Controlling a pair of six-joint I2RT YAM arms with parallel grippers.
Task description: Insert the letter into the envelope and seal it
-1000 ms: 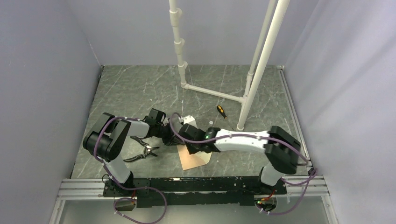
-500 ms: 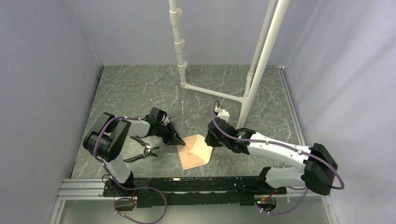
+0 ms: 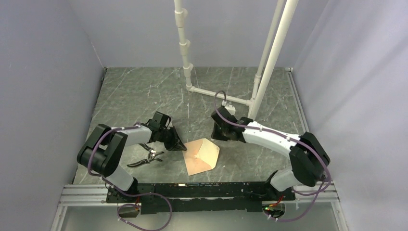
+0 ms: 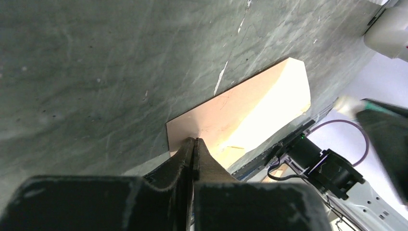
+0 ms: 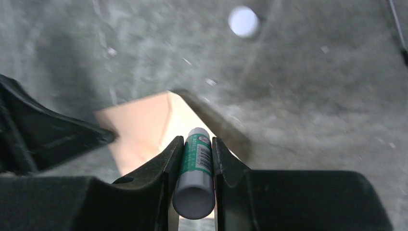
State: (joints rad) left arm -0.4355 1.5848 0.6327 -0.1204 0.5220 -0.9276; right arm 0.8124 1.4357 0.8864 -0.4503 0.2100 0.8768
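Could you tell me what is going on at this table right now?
Two robot arms are working on a tan envelope lying near the front of the table. The left gripper, its fingers shut, has its tips at the envelope's left edge, seemingly pinning it. The right gripper holds a glue stick close to the envelope's pointed flap. No separate letter is visible, so sealing seems to be the step at hand.

This is a robotics lab test cell: a dark marbled tabletop (image 3: 139, 91) is boxed in by plain pale walls (image 3: 48, 72). A left arm (image 3: 120, 142) and a right arm (image 3: 274, 137) are bolted to an aluminium rail (image 3: 82, 196) with purple cables (image 3: 170, 207) trailing, and a white plastic pipe frame (image 3: 185, 48) stands behind
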